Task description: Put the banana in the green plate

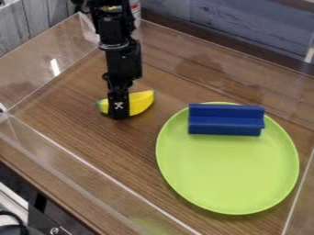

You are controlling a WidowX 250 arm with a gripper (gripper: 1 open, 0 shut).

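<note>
The small yellow banana (139, 99) lies on the wooden table at left centre, its left half hidden behind my black gripper (117, 109). The gripper points nearly straight down and is shut on the banana, fingertips at table level. To the right sits the large round lime-green plate (227, 174), a short gap away from the banana. A blue rectangular block (226, 120) rests on the plate's upper part.
Clear plastic walls (50, 55) enclose the wooden table on the left, front and back. The black arm (113, 32) rises from the gripper toward the top left. A grey plank wall stands behind.
</note>
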